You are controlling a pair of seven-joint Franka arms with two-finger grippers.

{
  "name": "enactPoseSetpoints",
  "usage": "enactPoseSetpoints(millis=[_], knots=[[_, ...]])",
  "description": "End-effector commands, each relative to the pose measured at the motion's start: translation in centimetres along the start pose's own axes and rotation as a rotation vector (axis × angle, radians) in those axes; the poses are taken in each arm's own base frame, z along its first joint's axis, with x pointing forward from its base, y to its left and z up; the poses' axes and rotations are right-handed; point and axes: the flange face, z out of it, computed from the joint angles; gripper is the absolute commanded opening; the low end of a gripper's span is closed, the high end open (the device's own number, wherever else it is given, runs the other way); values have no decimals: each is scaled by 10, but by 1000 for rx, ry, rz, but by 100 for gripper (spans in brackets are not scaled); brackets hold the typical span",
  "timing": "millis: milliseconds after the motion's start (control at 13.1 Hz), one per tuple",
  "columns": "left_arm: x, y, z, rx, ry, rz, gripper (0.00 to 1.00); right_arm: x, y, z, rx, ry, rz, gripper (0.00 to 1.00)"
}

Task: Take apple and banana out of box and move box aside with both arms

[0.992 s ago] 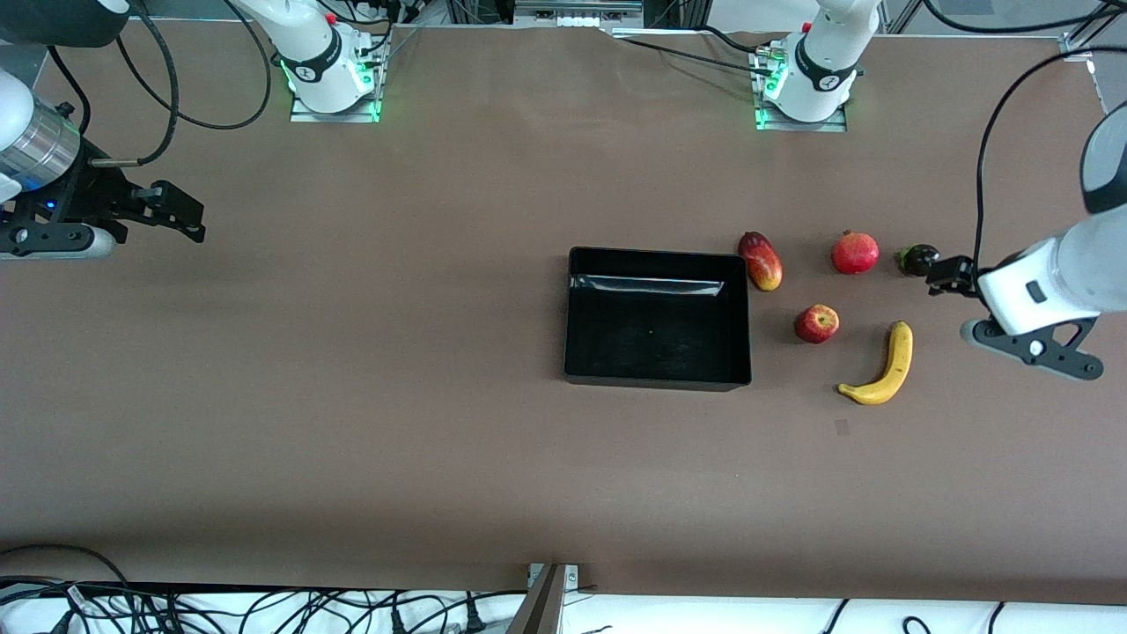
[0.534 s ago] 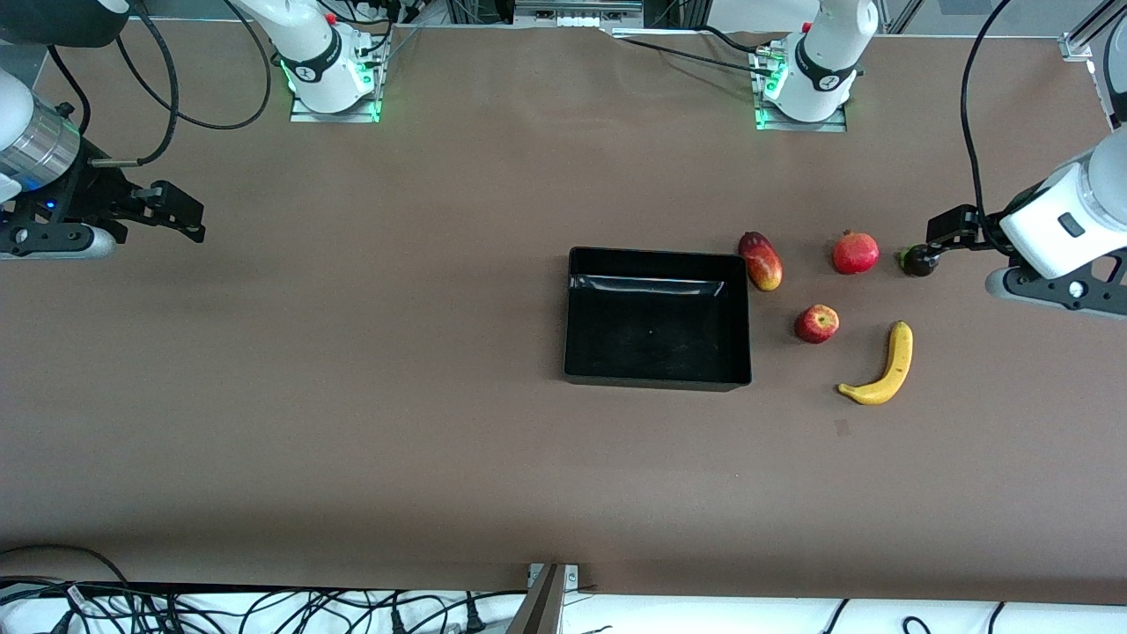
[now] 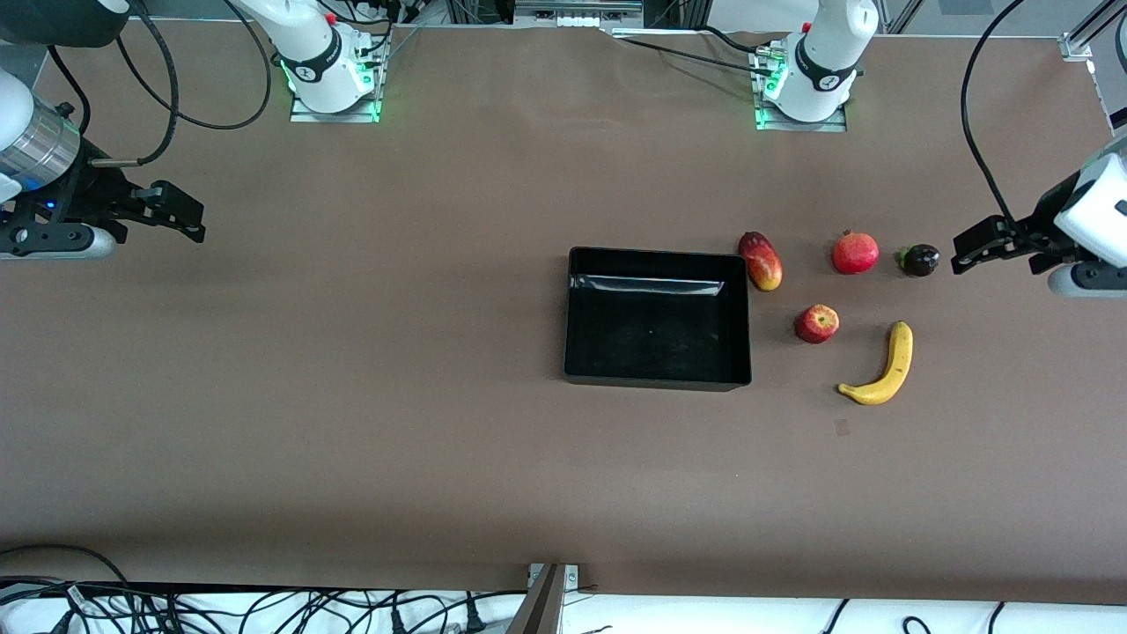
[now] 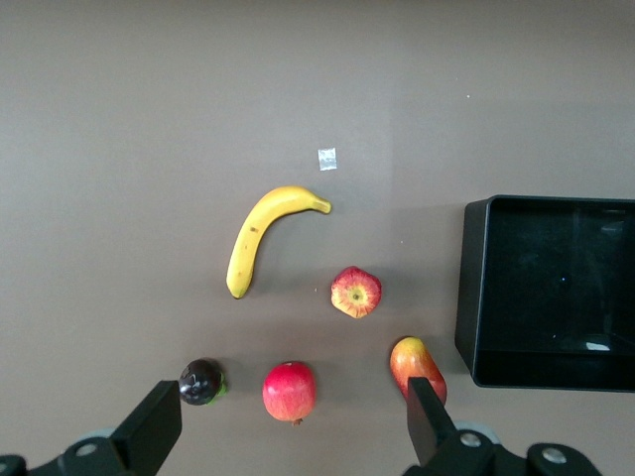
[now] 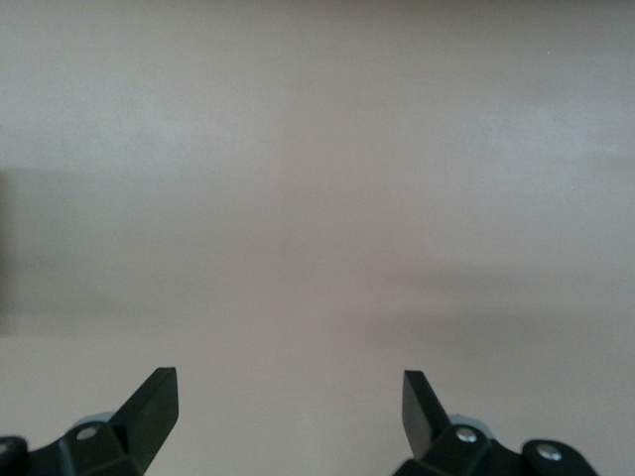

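The black box [image 3: 657, 380] stands open and empty mid-table, also in the left wrist view [image 4: 474, 288]. The small red apple [image 3: 817, 323] lies beside it toward the left arm's end. The yellow banana [image 3: 880, 365] lies a little nearer the front camera than the apple. Both show in the left wrist view, the apple [image 4: 355, 292] and the banana [image 4: 263, 235]. My left gripper [image 3: 975, 246] is open and empty, up in the air next to a small dark fruit [image 3: 919, 260]. In its wrist view its gripper [image 4: 291, 412] spans the pomegranate. My right gripper [image 3: 180, 216] waits open over bare table [image 5: 288, 392].
A red-yellow mango [image 3: 761, 261] lies at the box's corner and a red pomegranate [image 3: 855, 253] lies between it and the dark fruit. They show in the left wrist view too, mango [image 4: 417, 365] and pomegranate [image 4: 290, 391]. A small pale mark [image 3: 842, 427] is on the table.
My left gripper has drawn back from beside the banana toward the left arm's end of the table and now sits level with the dark fruit. The right arm has not moved.
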Motion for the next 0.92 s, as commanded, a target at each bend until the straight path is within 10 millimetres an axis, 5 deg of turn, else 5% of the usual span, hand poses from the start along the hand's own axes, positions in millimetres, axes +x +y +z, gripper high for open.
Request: enactPoseSetpoints(millis=[0,153,229,305,458,687,839], knots=[[-24,0,2,37,9,1,100,3,-1,-6,12,33,-17,100],[-23,0,1,38,5,1,100,2,-14,-8,19,39,-40,100],[-23,1,2,35,2,-1,100,5,-25,5,16,14,-59,100],[-24,2,1,35,-1,0,100,20,-51,51,-1,-69,-106,100],[-24,2,1,35,-5,1,100,17,-83,68,1,-122,-136,100],[-25,2,0,36,-14,1,100,30,-165,123,83,-121,-25,100],[-25,2,1,37,-14,3,100,26,-237,150,96,-69,36,100]])
